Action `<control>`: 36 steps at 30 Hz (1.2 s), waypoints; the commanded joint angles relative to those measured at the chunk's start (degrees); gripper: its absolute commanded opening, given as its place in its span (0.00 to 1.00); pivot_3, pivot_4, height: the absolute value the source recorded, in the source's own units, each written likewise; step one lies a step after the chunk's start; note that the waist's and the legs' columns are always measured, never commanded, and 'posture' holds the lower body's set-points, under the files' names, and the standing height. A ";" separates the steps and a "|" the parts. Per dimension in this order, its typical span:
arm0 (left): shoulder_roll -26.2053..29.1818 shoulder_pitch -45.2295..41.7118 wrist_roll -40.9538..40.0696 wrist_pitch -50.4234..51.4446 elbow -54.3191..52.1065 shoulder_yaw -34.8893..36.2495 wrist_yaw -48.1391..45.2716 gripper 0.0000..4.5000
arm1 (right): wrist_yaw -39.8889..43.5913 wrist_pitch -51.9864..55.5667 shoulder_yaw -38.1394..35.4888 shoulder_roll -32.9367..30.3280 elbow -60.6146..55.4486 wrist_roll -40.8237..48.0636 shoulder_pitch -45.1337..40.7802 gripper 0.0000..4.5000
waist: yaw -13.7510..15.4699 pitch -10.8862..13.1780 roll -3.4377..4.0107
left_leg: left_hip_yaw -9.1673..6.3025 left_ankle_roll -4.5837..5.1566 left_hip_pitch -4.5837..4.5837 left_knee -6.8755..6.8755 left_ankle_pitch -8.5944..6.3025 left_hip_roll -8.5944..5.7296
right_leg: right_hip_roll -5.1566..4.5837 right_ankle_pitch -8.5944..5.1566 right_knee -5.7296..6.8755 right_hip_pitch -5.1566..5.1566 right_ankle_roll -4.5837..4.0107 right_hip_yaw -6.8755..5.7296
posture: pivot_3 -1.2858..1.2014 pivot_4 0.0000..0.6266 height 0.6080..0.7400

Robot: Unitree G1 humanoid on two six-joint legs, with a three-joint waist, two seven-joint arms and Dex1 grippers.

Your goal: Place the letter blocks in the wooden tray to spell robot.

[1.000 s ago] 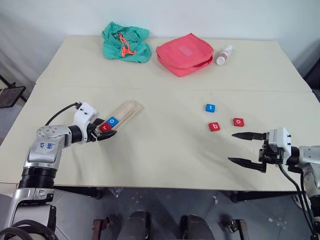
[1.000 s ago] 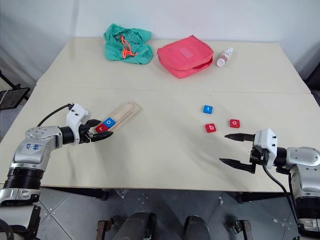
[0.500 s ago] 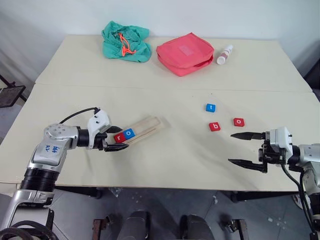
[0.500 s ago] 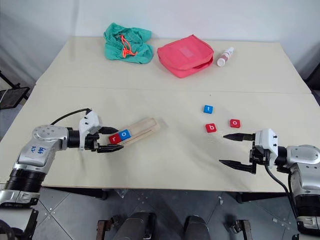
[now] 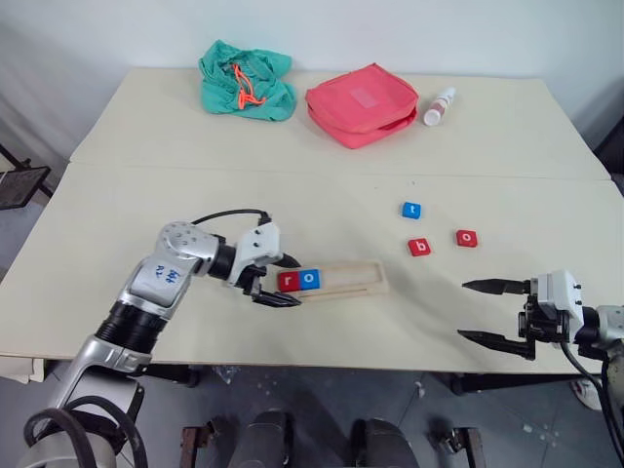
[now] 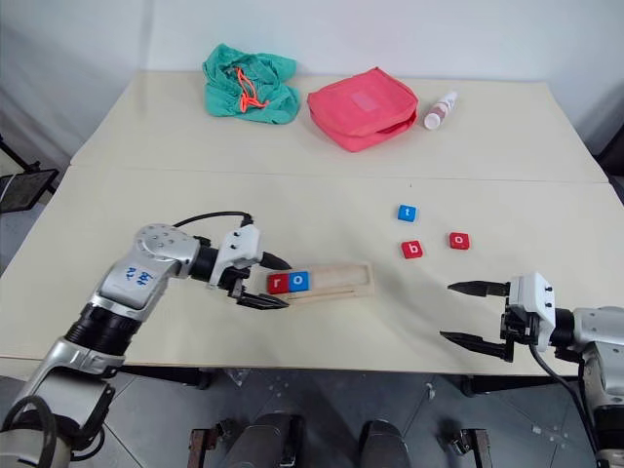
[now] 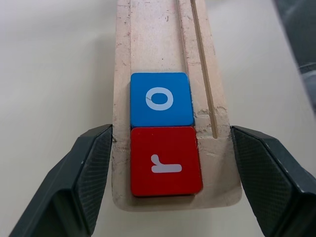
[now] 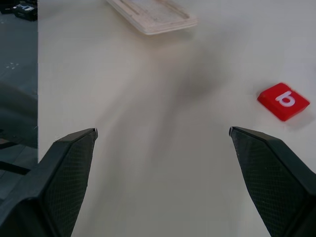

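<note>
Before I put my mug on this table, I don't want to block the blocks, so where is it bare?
Bare: the table on the robot's left, and the front strip between tray and right gripper. Crowded: the far edge with green cloth, pink pouch and bottle; also around the loose t, b and o.
</note>
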 commanded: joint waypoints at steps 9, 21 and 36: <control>-4.10 -3.97 3.01 -1.57 4.06 -3.12 -0.44 0.76 | -4.11 0.62 -5.71 -0.62 -6.71 2.18 5.91 1.00 | 0.01 0.01 -0.01 | 0.01 0.00 0.00 0.00 0.00 0.01 | 0.01 0.00 -0.01 0.00 0.00 -0.01 | 0.52 0.24 1.00; -5.40 -2.71 3.48 -0.35 1.35 -2.96 0.53 0.99 | -4.96 1.06 -5.96 -1.15 -6.53 2.25 5.39 1.00 | 0.03 0.01 -0.01 | -0.03 0.01 -0.01 0.01 0.01 0.00 | 0.00 0.00 -0.01 0.01 0.00 -0.01 | 0.52 0.24 1.00; -2.70 3.28 -10.67 -5.54 -5.71 16.96 2.43 0.99 | -16.65 8.06 -8.94 0.02 -10.20 1.42 5.77 1.00 | -0.01 0.01 -0.01 | -0.06 0.01 -0.02 0.01 0.01 0.02 | -0.01 0.00 -0.02 0.01 0.00 -0.01 | 0.52 0.24 1.00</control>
